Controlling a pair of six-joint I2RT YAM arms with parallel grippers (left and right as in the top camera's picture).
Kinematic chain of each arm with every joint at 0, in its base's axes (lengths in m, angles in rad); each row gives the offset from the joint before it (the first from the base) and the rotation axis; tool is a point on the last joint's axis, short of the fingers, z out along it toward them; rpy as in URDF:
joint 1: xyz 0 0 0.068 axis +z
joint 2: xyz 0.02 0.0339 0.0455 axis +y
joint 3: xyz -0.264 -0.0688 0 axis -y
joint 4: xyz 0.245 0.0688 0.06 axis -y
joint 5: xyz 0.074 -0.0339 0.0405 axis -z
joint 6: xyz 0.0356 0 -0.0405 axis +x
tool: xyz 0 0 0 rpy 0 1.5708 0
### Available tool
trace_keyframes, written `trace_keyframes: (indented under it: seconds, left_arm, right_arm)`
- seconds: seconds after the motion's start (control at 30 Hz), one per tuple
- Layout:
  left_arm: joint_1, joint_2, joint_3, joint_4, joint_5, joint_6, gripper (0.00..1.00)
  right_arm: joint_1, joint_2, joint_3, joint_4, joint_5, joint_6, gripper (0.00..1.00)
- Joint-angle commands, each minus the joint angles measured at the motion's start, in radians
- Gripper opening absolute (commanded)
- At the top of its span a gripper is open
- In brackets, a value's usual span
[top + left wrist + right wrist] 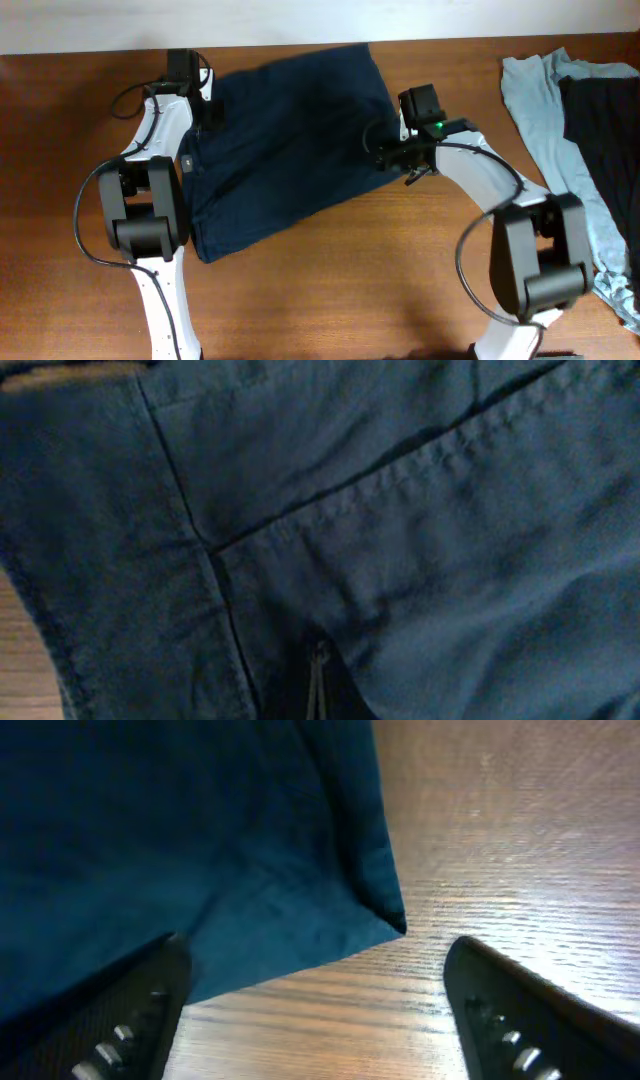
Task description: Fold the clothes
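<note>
The dark navy garment (290, 140) lies spread in the middle of the wooden table, partly folded, with seams showing. It fills the left wrist view (400, 540), where my closed fingertips show. My left gripper (205, 108) is at the garment's left edge; its fingers are closed. My right gripper (315, 955) is open and empty, low over the garment's right corner (395, 920); it also shows in the overhead view (388, 155). A pale grey-blue garment (535, 110) and a black one (605, 130) lie crumpled at the far right.
The wooden table (330, 280) runs to a pale wall edge at the back. The two garments at the right reach the table's right edge. Both arm bases stand at the front.
</note>
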Motion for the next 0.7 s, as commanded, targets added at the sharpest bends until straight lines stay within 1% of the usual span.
trace_keyframes:
  seconds: [0.0, 0.03, 0.1, 0.13, 0.2, 0.27, 0.33, 0.4, 0.47, 0.53, 0.67]
  left_arm:
    - [-0.017, 0.098, -0.048, -0.048, 0.027, 0.005, 0.0]
    - [-0.017, 0.097, -0.048, -0.052, 0.027, 0.005, 0.0]
    - [-0.017, 0.097, -0.048, -0.06, 0.027, 0.005, 0.0]
    - [-0.017, 0.096, -0.048, -0.062, 0.026, 0.005, 0.0]
    - [-0.016, 0.096, -0.048, -0.065, 0.026, 0.005, 0.0]
    - [-0.016, 0.096, -0.048, -0.066, 0.027, 0.005, 0.0]
    - [-0.016, 0.096, -0.048, -0.07, 0.027, 0.005, 0.0]
    - [-0.016, 0.095, -0.047, -0.07, 0.026, 0.005, 0.0]
    - [-0.014, 0.093, -0.039, -0.073, 0.026, 0.005, 0.0]
    - [-0.015, 0.093, -0.03, -0.073, 0.026, 0.005, 0.0]
    - [-0.015, 0.093, -0.01, -0.073, 0.027, 0.022, 0.0]
  right_arm:
    - [-0.014, 0.072, -0.004, 0.017, -0.014, 0.074, 0.66]
    - [-0.014, 0.086, -0.004, 0.018, -0.014, 0.074, 0.63]
    - [-0.014, 0.113, -0.004, 0.016, -0.009, 0.073, 0.43]
    - [-0.015, 0.116, -0.004, 0.016, -0.01, 0.073, 0.35]
    - [-0.014, 0.119, -0.004, 0.017, 0.013, 0.073, 0.25]
    - [-0.015, 0.118, -0.003, 0.009, 0.048, 0.073, 0.04]
    - [-0.026, 0.108, 0.008, -0.05, 0.076, 0.072, 0.04]
    - [-0.043, 0.078, 0.018, -0.151, 0.122, 0.072, 0.04]
    - [-0.067, 0.034, 0.018, -0.266, 0.22, 0.072, 0.04]
    - [-0.084, 0.012, 0.018, -0.336, 0.266, 0.072, 0.04]
    - [-0.102, 0.001, 0.018, -0.436, 0.27, 0.072, 0.04]
